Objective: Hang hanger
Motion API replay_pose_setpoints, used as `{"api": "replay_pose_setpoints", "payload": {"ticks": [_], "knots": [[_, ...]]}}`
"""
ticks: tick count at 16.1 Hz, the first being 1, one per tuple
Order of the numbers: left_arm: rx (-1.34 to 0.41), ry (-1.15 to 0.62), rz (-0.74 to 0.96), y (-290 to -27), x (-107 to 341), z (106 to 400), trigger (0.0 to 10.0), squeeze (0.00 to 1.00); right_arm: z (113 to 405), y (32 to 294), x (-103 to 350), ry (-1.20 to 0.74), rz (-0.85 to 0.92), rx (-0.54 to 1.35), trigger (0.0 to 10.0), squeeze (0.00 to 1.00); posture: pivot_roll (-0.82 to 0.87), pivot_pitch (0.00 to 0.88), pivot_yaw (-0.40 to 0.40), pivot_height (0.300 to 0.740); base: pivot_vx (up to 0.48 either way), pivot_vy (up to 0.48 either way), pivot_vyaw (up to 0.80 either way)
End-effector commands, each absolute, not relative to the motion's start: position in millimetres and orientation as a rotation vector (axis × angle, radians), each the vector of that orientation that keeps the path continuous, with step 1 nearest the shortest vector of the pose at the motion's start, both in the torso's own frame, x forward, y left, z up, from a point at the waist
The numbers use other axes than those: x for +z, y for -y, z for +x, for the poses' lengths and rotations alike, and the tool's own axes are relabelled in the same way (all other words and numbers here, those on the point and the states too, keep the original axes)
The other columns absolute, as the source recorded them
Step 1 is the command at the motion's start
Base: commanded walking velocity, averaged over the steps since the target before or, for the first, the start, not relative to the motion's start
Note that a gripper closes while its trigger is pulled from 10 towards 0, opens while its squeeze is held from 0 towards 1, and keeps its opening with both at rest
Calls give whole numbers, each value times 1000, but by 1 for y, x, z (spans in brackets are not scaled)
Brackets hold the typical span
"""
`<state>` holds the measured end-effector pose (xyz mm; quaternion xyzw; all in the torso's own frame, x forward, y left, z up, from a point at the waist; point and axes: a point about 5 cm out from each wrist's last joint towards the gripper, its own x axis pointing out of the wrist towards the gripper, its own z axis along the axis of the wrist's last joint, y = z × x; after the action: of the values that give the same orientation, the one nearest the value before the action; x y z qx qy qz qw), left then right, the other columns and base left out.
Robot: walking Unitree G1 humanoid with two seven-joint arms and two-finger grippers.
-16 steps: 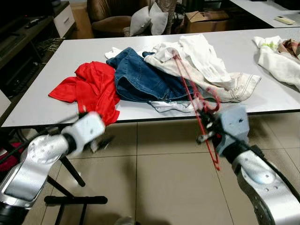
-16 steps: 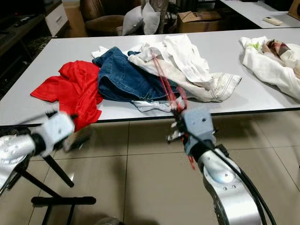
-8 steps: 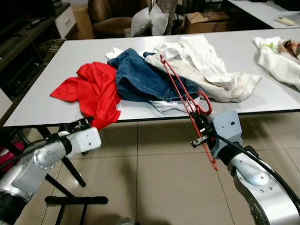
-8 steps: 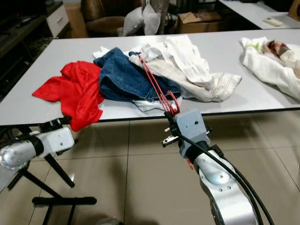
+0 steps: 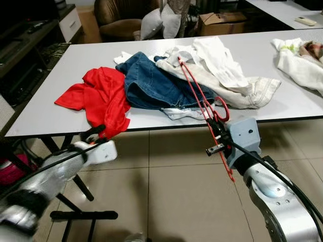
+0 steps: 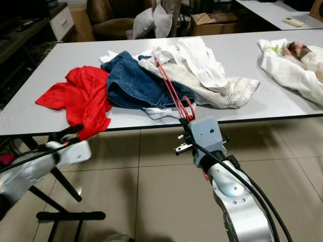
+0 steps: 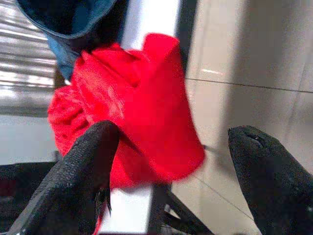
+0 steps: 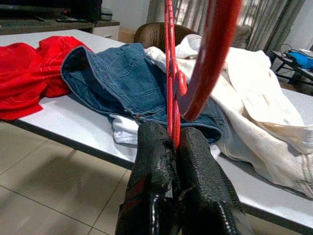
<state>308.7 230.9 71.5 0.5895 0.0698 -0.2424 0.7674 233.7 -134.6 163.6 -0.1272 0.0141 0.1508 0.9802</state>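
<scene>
Right wrist view gives us the clearest look at the red hanger (image 8: 169,63): its thin wire frame runs between our two black fingers (image 8: 152,161), which are pressed together on it just below the hook curl. From the head camera we see the right gripper (image 5: 216,136) holding the hanger in the air off the near edge of the table (image 5: 50,91), with the frame slanting up and away over the clothes and its lower tip pointing down toward the tiled floor (image 5: 166,201). We judge that grip near the hook is chosen so the hook stays free to catch on a rail.

Behind the hanger lie blue jeans (image 5: 151,83), a pile of white garments (image 5: 222,68) and a red shirt (image 5: 98,98) draping over the table's edge. Our left gripper (image 7: 168,147) has its fingers spread wide apart, empty, pointed at that red shirt from right at the table edge. More white clothing (image 5: 300,63) sits at the far right of the table. No rail is visible to us yet.
</scene>
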Motion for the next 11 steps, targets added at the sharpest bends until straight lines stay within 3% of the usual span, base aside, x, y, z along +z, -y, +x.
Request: {"api": "replay_pose_setpoints", "payload": {"ticks": [1,5,11], "knots": [[-504,-142,1312,-233,71,312,10000,0,236,134,167,-2,-268,293,10000,0,29,0,107,723,0,0,0],[-452,-83,1352,-225,73,326,10000,0,237,134,167,6,-276,280,10000,0,13,0,116,723,0,0,0],[-455,-78,1414,-254,73,313,10000,0,239,134,165,9,-273,280,10000,0,25,0,109,723,0,0,0]]}}
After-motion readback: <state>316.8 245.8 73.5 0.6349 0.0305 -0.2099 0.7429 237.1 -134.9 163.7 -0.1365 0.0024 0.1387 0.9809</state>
